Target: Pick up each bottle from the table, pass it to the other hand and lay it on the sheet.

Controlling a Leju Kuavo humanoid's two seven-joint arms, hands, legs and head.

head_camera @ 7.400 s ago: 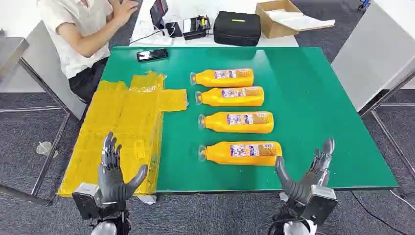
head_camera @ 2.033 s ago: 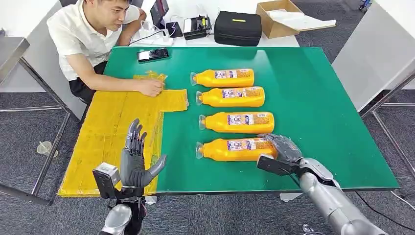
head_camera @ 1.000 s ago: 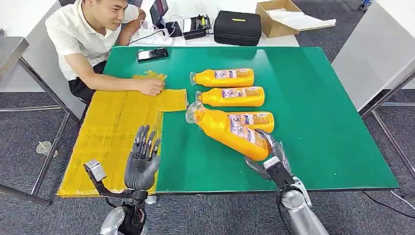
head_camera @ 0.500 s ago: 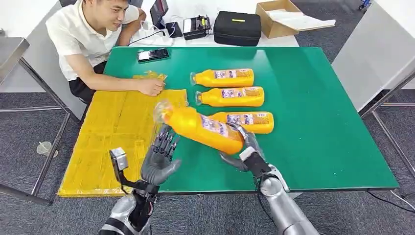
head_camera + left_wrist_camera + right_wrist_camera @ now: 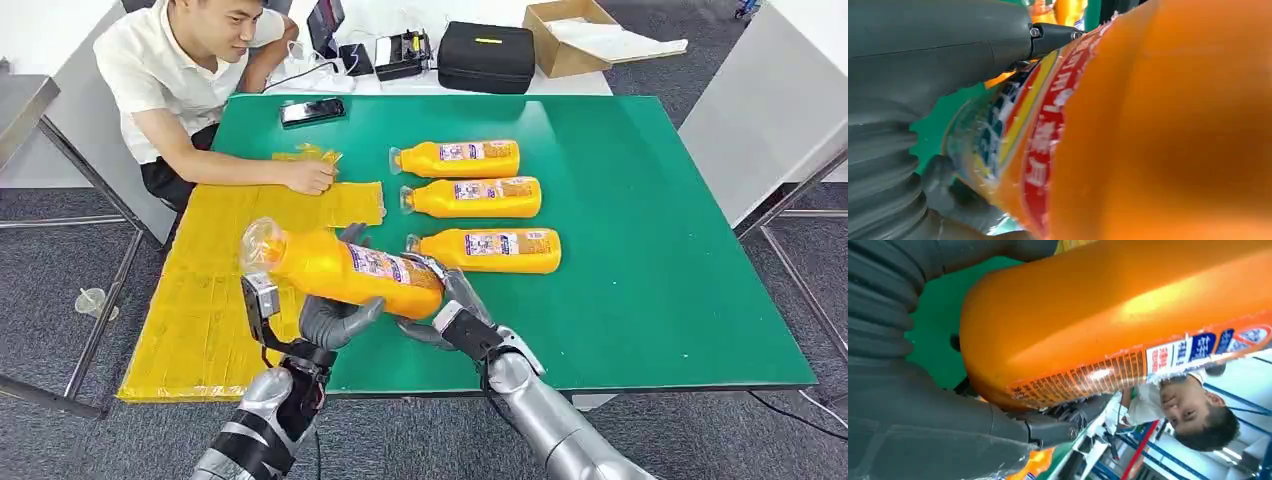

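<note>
Head view: both robot hands grip raised bottle point(image 5: 345, 272), left point(image 5: 335, 318), right point(image 5: 445, 305).

1 orange bottle point(image 5: 345, 270) hangs in the air, lying nearly level over the near edge of the green table, its clear cap end out over the yellow sheet point(image 5: 215, 290) and its base held from the right side. It carries a printed label with red and blue marks; up close the print is blurred. 3 more orange bottles point(image 5: 470, 196) lie on their sides in a column on the table, caps towards the sheet, which is spread flat over the table's left part.
</note>
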